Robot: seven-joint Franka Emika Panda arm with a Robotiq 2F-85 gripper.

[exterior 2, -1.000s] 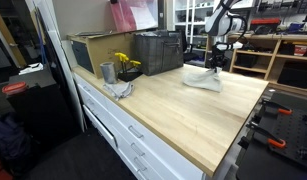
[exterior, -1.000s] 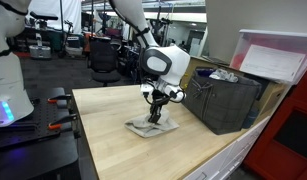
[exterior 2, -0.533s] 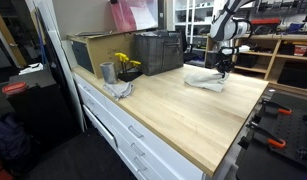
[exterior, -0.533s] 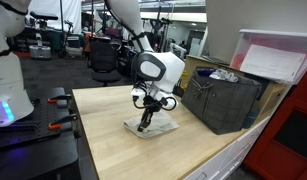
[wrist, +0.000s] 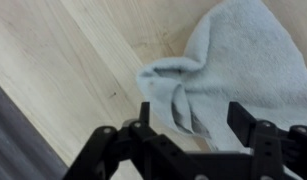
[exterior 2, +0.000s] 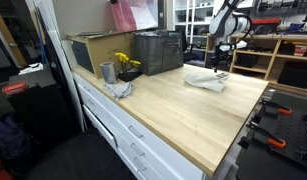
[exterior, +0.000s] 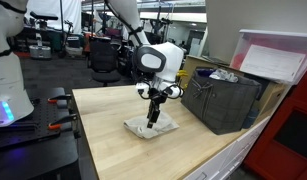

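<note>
Seemingly soft and light, the grey towel (wrist: 238, 60) beside the black crate (exterior: 225, 100) suits pinching at its raised fold; fingers (wrist: 243, 120) stand apart above it.

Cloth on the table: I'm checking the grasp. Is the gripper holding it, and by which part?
Nothing is held: the gripper stands open above the cloth, its jaws either side of a raised fold.

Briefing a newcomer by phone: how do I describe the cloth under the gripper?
On the long wooden worktop, look at the end near the dark crate. The pale grey towel lies crumpled under the gripper, alone on bare wood, unlike the other rag heaped beside the metal cup and yellow flowers.
</note>
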